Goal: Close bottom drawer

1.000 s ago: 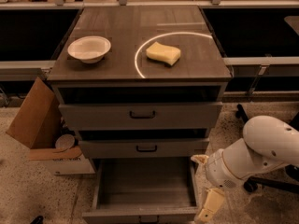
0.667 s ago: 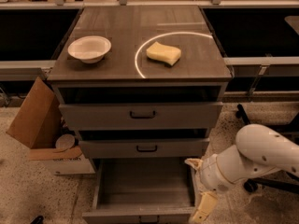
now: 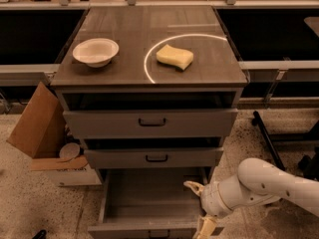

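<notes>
A tilted cardboard box (image 3: pixel 37 126) is seen on the floor to the left of the cabinet (image 3: pixel 129 29). On the cabinet top, a white bowl (image 3: pixel 95 51) is set at the left, and a yellow sponge (image 3: pixel 175 57) is placed to its right, well apart from it. Below the two upper drawers (image 3: pixel 152 122), the bottom drawer (image 3: pixel 149 203) is found pulled far out, with its grey interior exposed. The gripper (image 3: pixel 200 208) is held at the drawer's right front corner, its two fingers spread apart. The white arm (image 3: pixel 269 185) is extended in from the right.
</notes>
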